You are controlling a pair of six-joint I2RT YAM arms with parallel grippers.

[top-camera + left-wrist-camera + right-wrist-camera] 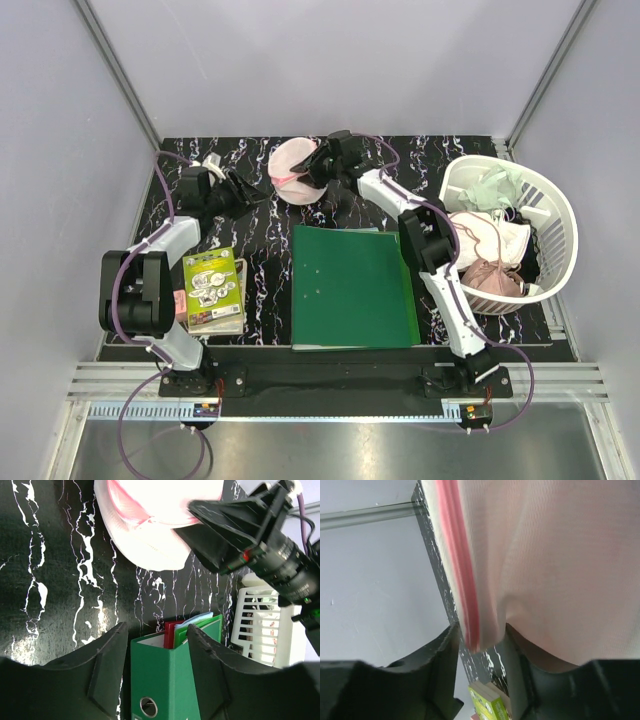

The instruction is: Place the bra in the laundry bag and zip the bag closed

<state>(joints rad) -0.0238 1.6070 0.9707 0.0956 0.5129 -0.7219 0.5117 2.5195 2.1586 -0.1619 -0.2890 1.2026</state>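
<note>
At the table's [260, 240] twelve o'clock sits the laundry bag [290, 165], pinkish inside, so the bra looks stowed. Our right gripper [480, 639] is closing on its pink rim [462, 555] at three o'clock; we should hold that taut while the left gripper [247, 192], spread empty at eight o'clock, seeks the zip pull.

Black marbled table [265, 250]: laundry bag [290, 170], white mesh with pink rim, at 12 o'clock, with the right gripper [318, 168] touching its 3 o'clock side and the left gripper [250, 196] near its 8 o'clock, apart from it. Green binder [352, 287] lying flat at centre toward 6 o'clock; illustrated green book [213, 288] at 8 o'clock. White slatted basket [556, 205] holding garments [490, 240] at 3 o'clock.
</note>
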